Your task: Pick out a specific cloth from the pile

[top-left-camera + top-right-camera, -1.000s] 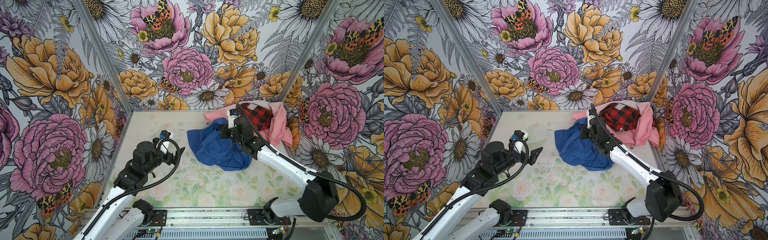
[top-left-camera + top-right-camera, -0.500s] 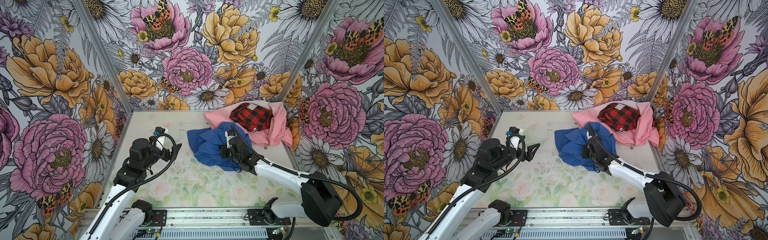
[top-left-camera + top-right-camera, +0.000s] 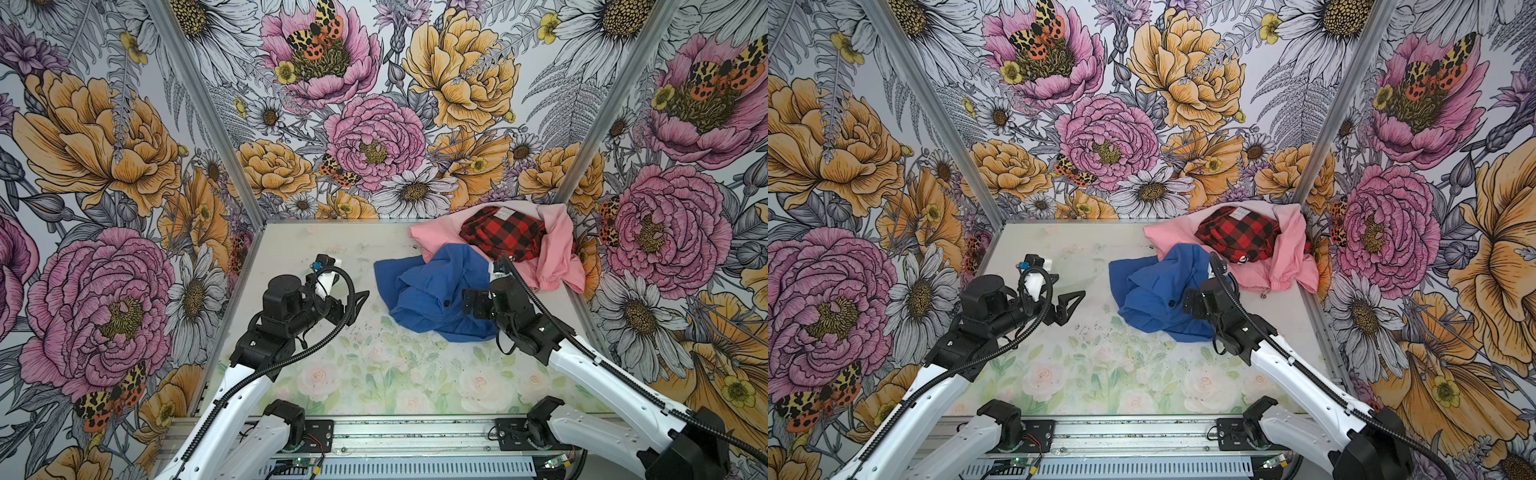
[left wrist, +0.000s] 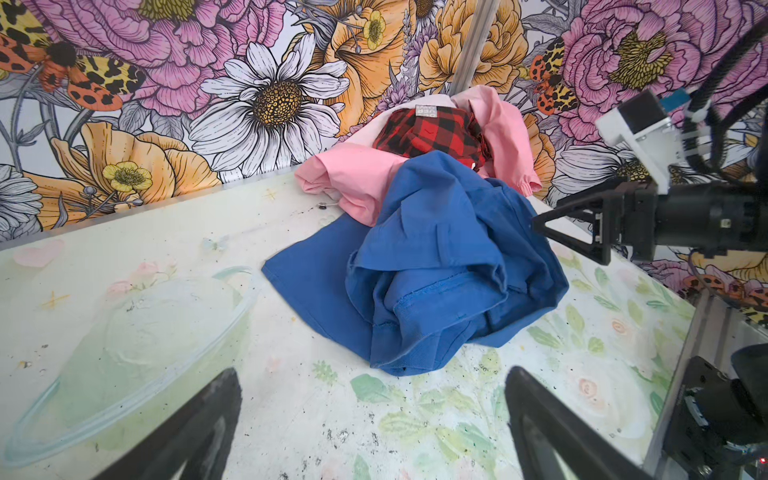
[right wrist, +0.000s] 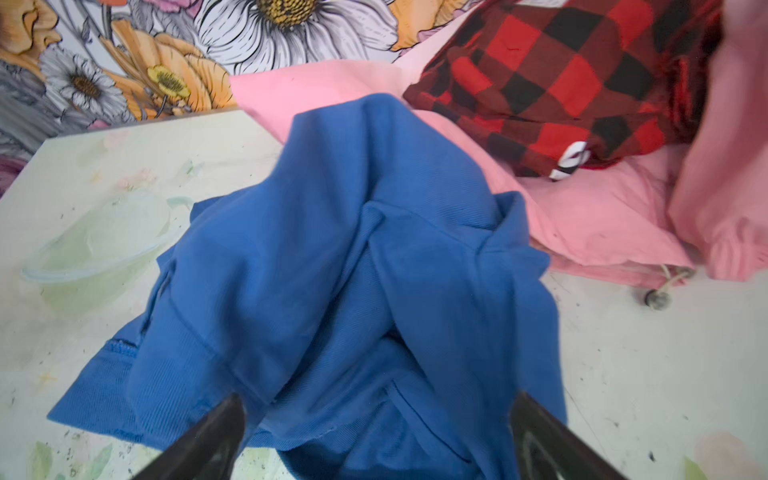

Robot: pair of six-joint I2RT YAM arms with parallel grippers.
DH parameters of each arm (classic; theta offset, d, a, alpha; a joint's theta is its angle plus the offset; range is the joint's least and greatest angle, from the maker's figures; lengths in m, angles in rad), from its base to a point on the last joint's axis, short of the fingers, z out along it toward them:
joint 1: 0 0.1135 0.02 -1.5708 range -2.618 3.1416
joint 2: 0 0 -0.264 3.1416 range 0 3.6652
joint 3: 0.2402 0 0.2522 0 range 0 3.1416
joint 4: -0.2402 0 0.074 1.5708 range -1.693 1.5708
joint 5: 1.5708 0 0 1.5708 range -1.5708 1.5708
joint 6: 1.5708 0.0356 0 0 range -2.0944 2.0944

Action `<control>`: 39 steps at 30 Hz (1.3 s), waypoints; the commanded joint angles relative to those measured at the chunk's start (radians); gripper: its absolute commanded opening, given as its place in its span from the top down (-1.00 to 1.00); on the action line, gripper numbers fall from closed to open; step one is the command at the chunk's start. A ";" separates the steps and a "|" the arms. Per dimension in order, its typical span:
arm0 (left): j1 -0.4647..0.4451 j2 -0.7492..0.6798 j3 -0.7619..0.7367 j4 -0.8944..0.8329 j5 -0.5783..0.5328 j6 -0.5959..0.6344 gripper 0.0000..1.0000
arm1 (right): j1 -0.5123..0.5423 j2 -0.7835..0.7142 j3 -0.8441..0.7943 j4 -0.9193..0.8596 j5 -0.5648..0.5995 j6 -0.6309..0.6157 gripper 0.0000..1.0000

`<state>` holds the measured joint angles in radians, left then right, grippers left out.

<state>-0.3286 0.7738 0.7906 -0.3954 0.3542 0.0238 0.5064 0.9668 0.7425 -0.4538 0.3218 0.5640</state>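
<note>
The blue cloth (image 3: 428, 295) (image 3: 1152, 297) lies crumpled on the table, its far edge still touching the pile. That pile is a pink garment (image 3: 555, 253) with a red-and-black plaid cloth (image 3: 503, 237) on top, in the back right corner. My right gripper (image 3: 473, 303) (image 5: 376, 409) stands open over the cloth's right side, with blue fabric (image 5: 353, 270) loose below its spread jaws. My left gripper (image 3: 353, 303) (image 4: 374, 374) is open and empty over bare table, left of the cloth (image 4: 436, 266).
Floral walls close in the table (image 3: 332, 374) on three sides, and the pile leans against the right and back walls. A metal rail (image 3: 415, 432) with the arm bases runs along the front. The pink garment's drawcord toggle (image 5: 656, 298) rests on the table.
The right gripper moved forward over the blue cloth, away from the pile. The cloth still lies on the table. The left arm has barely shifted.
</note>
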 commanded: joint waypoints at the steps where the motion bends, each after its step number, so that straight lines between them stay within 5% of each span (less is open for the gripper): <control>1: 0.010 -0.010 -0.010 0.025 0.035 -0.017 -0.98 | -0.079 -0.040 -0.061 -0.127 0.008 0.127 -0.98; 5: 0.008 -0.012 -0.013 0.024 0.037 -0.019 -0.98 | -0.159 -0.073 -0.116 -0.121 -0.010 0.166 -0.97; 13: 0.011 -0.010 -0.011 0.025 0.038 -0.018 -0.98 | -0.246 0.020 -0.226 0.106 -0.275 0.144 -0.90; 15: 0.011 -0.005 -0.012 0.024 0.035 -0.019 -0.98 | -0.251 0.070 -0.248 0.205 -0.375 0.141 -0.89; 25: 0.010 -0.001 -0.011 0.024 0.039 -0.019 -0.98 | -0.251 0.361 -0.275 0.504 -0.510 0.234 -0.82; 28: 0.012 0.001 -0.011 0.024 0.037 -0.020 -0.98 | -0.251 0.407 -0.259 0.528 -0.516 0.241 -0.32; 31: 0.011 -0.003 -0.013 0.024 0.034 -0.019 -0.98 | -0.248 0.383 -0.243 0.464 -0.469 0.226 0.86; 32: 0.012 -0.005 -0.014 0.024 0.033 -0.019 -0.98 | -0.249 0.362 -0.236 0.434 -0.448 0.212 1.00; 39: 0.013 0.005 -0.010 0.024 0.028 -0.019 -0.98 | -0.213 0.142 -0.065 0.126 -0.323 0.053 1.00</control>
<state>-0.3229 0.7753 0.7906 -0.3920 0.3691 0.0235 0.2710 1.1965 0.5495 -0.2047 -0.0982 0.7136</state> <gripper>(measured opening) 0.990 0.107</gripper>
